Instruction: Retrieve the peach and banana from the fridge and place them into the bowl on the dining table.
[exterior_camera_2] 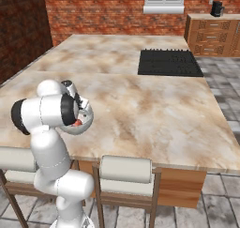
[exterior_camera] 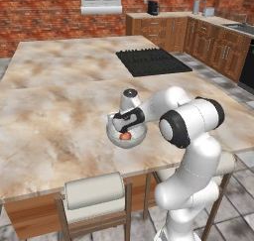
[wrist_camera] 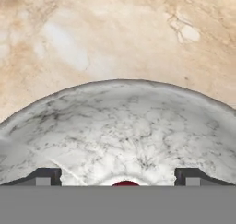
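Hovering low over the bowl (exterior_camera: 126,134) near the surface's (exterior_camera: 59,121) near edge, the fingers (wrist_camera: 44,177) stand wide apart with nothing between them, one tip at each side of the hand view, likely so the fruit could drop free. Between them, at the bowl's bottom, a sliver of the reddish peach (wrist_camera: 125,183) shows; from the left base view it rests inside the bowl under the gripper (exterior_camera: 124,126). Farther right and far back lies the black cooktop (exterior_camera: 151,61). The banana apparently remains to be fetched.
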Robot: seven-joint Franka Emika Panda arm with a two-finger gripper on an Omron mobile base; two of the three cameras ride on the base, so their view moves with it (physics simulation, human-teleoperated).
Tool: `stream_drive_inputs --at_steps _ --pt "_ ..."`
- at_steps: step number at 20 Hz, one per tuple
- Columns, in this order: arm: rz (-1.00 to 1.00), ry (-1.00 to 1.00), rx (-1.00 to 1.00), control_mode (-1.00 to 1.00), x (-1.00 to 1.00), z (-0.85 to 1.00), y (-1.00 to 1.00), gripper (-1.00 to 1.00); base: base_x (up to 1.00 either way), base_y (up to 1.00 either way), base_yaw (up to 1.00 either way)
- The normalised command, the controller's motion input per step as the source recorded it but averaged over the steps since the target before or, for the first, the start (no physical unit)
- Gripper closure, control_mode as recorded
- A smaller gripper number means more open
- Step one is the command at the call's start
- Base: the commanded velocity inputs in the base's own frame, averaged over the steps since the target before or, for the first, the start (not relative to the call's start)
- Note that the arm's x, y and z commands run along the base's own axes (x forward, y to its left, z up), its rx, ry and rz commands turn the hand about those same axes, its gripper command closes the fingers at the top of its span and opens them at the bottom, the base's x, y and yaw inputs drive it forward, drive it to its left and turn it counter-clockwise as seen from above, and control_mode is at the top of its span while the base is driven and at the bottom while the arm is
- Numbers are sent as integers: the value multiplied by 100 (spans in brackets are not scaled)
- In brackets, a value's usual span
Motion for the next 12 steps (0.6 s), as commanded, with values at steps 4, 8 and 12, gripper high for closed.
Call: stream_drive_inputs --at_steps 4,8,12 --pt "-7 -6 0 -100 -87 66 0 -100 0 0 0" --pt "-10 -9 0 -100 -84 99 -5 -100 0 0 0" --pt "-9 -9 0 -100 -69 100 -28 -100 0 0 0"
